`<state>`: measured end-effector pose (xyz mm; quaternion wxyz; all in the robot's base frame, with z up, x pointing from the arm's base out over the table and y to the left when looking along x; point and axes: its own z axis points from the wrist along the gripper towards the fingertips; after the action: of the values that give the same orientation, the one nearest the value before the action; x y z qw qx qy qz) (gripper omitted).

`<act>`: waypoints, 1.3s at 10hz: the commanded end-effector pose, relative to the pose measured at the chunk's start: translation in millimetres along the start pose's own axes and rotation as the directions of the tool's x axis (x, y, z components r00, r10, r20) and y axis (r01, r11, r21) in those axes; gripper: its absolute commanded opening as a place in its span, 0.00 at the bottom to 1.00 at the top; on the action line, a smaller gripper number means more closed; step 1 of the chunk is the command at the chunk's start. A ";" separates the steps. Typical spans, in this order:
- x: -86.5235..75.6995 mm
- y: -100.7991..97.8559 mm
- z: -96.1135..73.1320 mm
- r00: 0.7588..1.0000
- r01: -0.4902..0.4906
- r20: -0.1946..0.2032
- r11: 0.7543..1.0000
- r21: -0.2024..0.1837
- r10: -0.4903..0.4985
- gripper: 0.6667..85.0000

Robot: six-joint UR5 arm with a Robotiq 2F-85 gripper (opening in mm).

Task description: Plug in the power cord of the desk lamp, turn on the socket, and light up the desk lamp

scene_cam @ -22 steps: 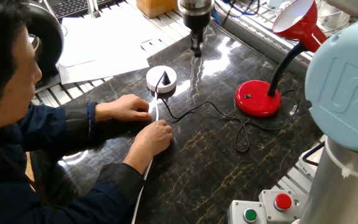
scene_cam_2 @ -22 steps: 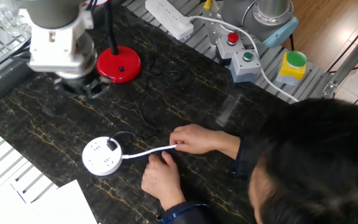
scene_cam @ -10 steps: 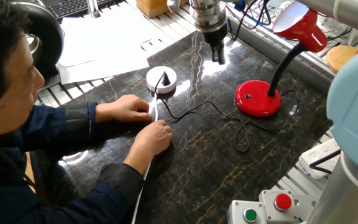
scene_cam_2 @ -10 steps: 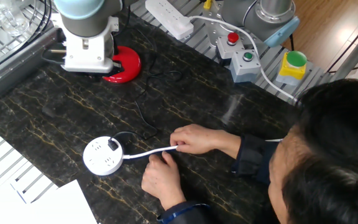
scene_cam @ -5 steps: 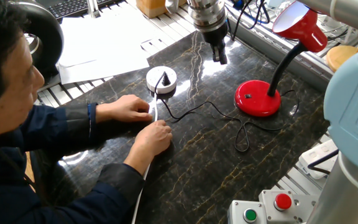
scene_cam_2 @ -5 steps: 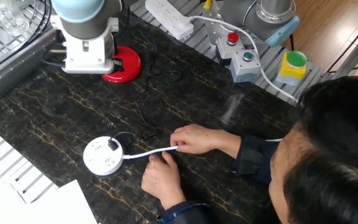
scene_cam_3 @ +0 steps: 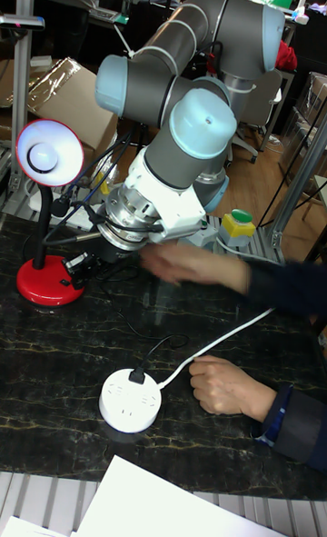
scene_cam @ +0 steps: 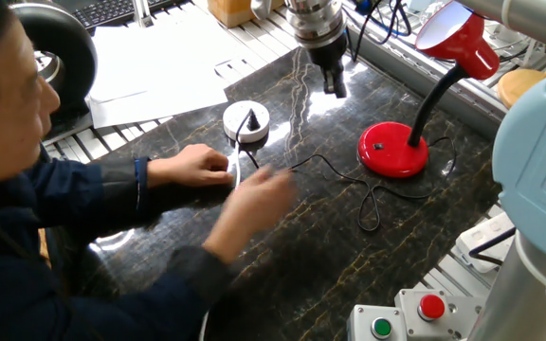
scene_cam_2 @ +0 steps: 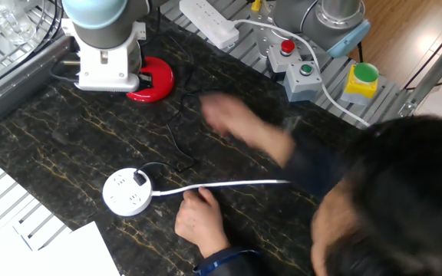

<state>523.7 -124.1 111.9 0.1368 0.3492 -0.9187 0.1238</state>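
The round white socket [scene_cam: 245, 120] lies on the dark table with the power cord's black plug [scene_cam: 251, 121] standing in its top. From there the thin black power cord [scene_cam: 320, 161] runs to the desk lamp's red base [scene_cam: 393, 150]. The lamp's red shade [scene_cam_3: 47, 154] looks bright white inside; I cannot tell whether it is lit. My gripper [scene_cam: 335, 85] hangs low over the table between socket and lamp, closer to the lamp base [scene_cam_2: 150, 79]. Its fingers look shut, with nothing between them. The socket [scene_cam_2: 126, 193] also shows from above, with the plug [scene_cam_2: 139, 179] in it.
A person sits at the table. One hand [scene_cam_2: 202, 222] rests beside the socket's thick white cable [scene_cam_2: 221, 185], the other [scene_cam: 263, 194] is a blur in mid-air over the cord. A rectangular power strip [scene_cam_2: 209, 21] and a button box [scene_cam_2: 298, 65] lie at the far edge.
The person's hand has let go of the white cable and swung up over the table. My gripper earlier moved toward the lamp and has held still since.
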 end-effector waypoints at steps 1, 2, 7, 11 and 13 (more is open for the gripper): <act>1.6 7.7 4.7 0.998 -0.057 -0.006 0.998 -0.018 0.056 0.02; 0.0 12.9 12.3 0.998 -0.059 0.009 0.998 -0.029 0.060 0.02; 0.6 9.5 18.6 0.999 -0.042 0.025 0.999 -0.010 0.042 0.02; 3.5 1.6 18.3 1.000 -0.008 0.017 1.000 0.023 0.008 0.02; 9.5 14.1 22.4 1.000 0.020 0.003 1.000 -0.021 -0.020 0.02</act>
<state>511.7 -129.4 94.7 0.1329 0.3487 -0.9191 0.1262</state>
